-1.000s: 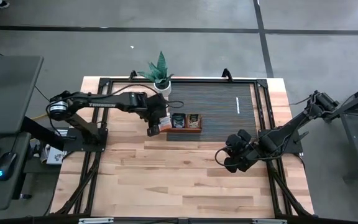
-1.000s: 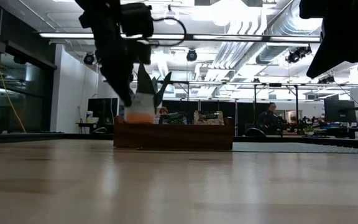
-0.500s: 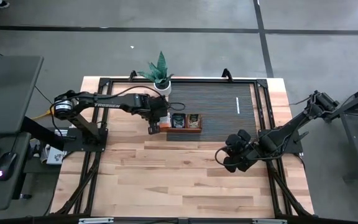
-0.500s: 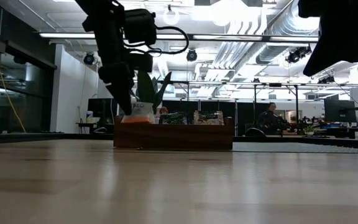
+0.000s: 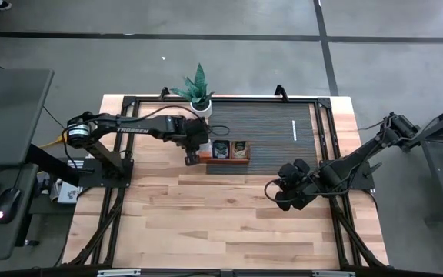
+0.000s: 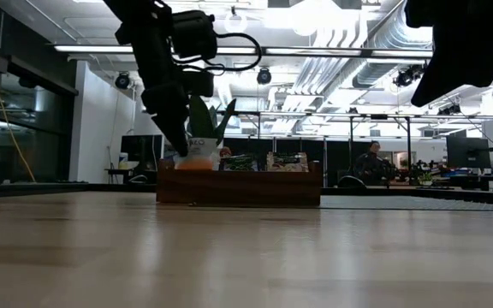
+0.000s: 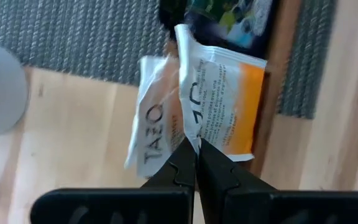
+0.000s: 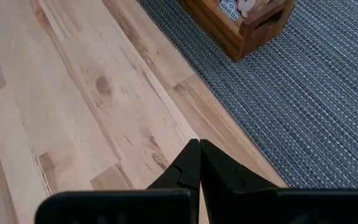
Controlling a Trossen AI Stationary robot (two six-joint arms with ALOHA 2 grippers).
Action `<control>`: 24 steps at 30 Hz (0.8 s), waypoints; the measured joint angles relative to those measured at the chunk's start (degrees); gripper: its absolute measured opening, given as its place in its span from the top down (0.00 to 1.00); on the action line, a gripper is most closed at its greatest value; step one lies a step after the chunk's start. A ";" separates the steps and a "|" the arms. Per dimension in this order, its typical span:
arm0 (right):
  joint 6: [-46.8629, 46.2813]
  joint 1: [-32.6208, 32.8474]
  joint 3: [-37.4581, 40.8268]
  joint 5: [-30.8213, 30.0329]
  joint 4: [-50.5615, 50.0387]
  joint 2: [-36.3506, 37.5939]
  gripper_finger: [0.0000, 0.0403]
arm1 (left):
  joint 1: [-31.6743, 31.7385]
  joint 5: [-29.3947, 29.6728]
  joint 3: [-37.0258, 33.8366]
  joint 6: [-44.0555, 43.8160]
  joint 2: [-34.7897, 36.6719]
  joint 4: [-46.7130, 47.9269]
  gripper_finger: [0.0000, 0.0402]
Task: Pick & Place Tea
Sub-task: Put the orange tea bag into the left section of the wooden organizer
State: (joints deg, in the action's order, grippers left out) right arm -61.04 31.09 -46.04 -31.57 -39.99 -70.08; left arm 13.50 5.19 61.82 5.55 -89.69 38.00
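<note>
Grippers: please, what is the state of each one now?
Left gripper: closed, holding white-and-orange tea sachets at the tray's left end.
Right gripper: closed, empty.

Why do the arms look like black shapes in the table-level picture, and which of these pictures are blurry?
Low view: bright ceiling lights behind silhouette both arms, and the wooden table shows soft glare. Left wrist view: the white-and-orange tea sachet pinched by the left gripper is slightly blurred. Right wrist view: the grey mat and shut right gripper look sharp. High view: evenly lit.
</note>
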 joint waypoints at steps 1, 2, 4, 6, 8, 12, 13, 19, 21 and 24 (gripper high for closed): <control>0.00 0.00 0.00 0.00 0.00 0.00 1.00 | 0.00 -0.90 0.00 -0.18 0.00 -0.41 1.00; 0.00 0.00 0.00 0.00 0.00 0.00 1.00 | 0.00 -1.64 0.02 -0.34 0.01 -0.77 1.00; 0.00 0.02 0.00 0.02 0.00 0.00 1.00 | 0.00 -1.46 0.05 -1.34 -0.25 -0.76 1.00; 0.00 0.02 0.00 0.02 0.02 0.00 1.00 | 0.00 -0.17 0.09 -2.70 -1.36 -0.88 1.00; 0.00 0.02 0.00 0.02 0.11 0.00 1.00 | 0.00 0.33 -0.28 -3.19 -1.64 -0.11 1.00; 0.00 0.02 0.00 0.04 0.37 0.00 1.00 | 0.00 0.87 -1.70 -3.42 -1.44 -0.21 1.00; 0.00 0.02 0.00 0.04 0.45 0.00 1.00 | -0.01 1.15 -2.05 -4.02 -1.44 0.13 1.00; 0.03 0.02 0.00 0.03 0.44 0.00 1.00 | -0.01 2.51 -3.77 -6.22 -1.44 -0.62 1.00; 0.04 0.02 0.00 0.02 0.44 0.00 1.00 | -0.02 2.49 -3.76 -5.97 -1.44 -0.63 1.00; 0.52 0.02 0.00 0.04 0.44 0.00 1.00 | -0.02 1.76 -3.30 -5.89 -1.49 -0.19 1.00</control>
State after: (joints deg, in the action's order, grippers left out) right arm -60.52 31.11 -46.04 -31.53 -39.55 -70.08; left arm 13.47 6.95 58.52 -0.34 -91.18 37.81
